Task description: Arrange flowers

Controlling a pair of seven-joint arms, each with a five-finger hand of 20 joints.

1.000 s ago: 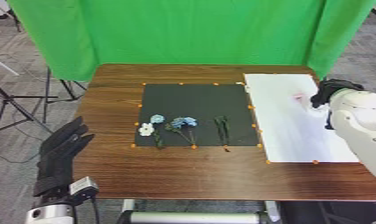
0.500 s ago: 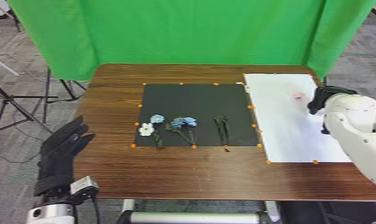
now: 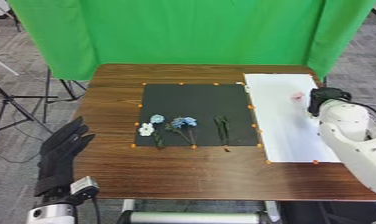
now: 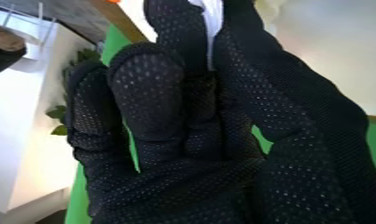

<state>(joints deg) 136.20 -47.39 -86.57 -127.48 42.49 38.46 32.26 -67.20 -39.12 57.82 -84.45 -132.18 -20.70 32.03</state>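
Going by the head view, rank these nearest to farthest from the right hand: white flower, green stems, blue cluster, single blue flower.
From the right hand:
1. Green stems, right part of the black mat.
2. Blue cluster, middle.
Unranked, farthest: white flower and single blue flower, mat's left; too close to call.

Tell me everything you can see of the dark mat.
The mat is dark, matte and oblong, lying flat on the brown table, orange dots spaced along its edges. The white sheet lies on its right. On the half nearer the robot, left to right, rest a white flower, blue flowers and green stems.
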